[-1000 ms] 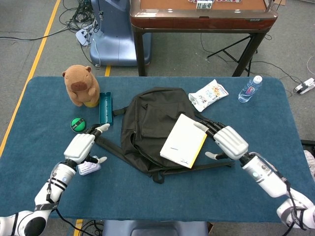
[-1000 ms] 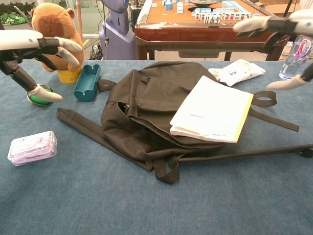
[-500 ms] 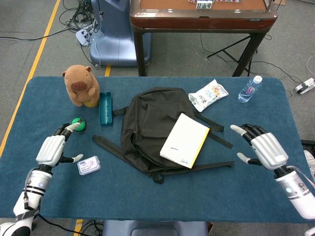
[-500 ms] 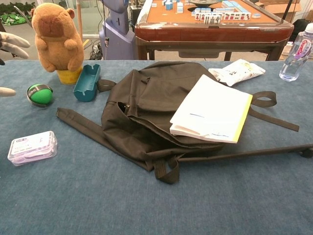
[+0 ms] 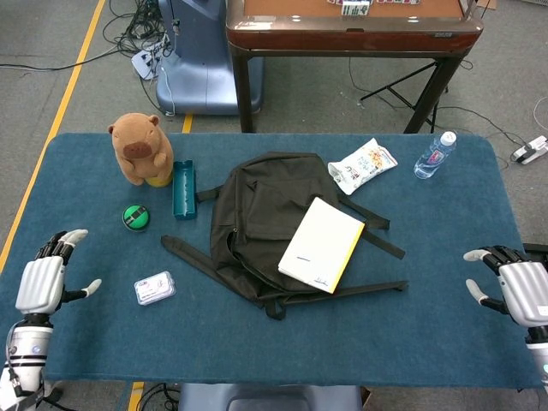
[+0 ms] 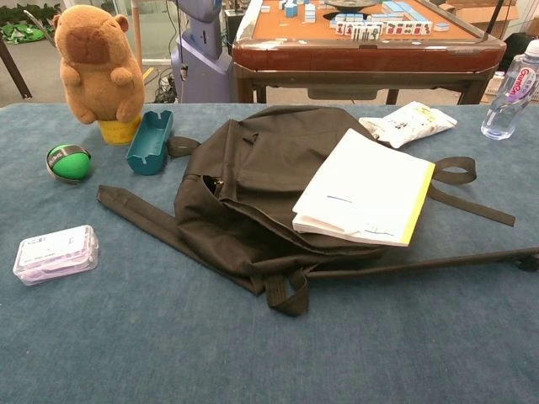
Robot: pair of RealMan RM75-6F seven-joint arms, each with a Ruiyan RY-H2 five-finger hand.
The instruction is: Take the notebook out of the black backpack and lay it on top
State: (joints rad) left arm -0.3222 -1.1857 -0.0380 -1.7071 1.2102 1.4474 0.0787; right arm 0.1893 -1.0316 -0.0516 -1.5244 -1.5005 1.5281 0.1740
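The black backpack [image 5: 257, 214] [image 6: 253, 168] lies flat in the middle of the blue table. A white notebook [image 5: 321, 244] [image 6: 366, 189] with a yellow edge rests on top of its right half. My left hand [image 5: 43, 278] hovers at the table's left front edge, fingers apart, holding nothing. At the right front edge my right hand [image 5: 514, 287] is likewise spread and empty. Both hands are far from the backpack and outside the chest view.
A capybara plush [image 5: 139, 147], a teal tray [image 5: 183, 188], a green ball [image 5: 134, 216] and a small clear box [image 5: 154, 288] lie left of the backpack. A snack bag [image 5: 363, 164] and water bottle [image 5: 435, 154] sit at the back right. Backpack straps [image 5: 377, 231] trail across the cloth.
Both hands have drawn back from the backpack toward the table's outer front corners. The notebook and backpack have stayed where they were.
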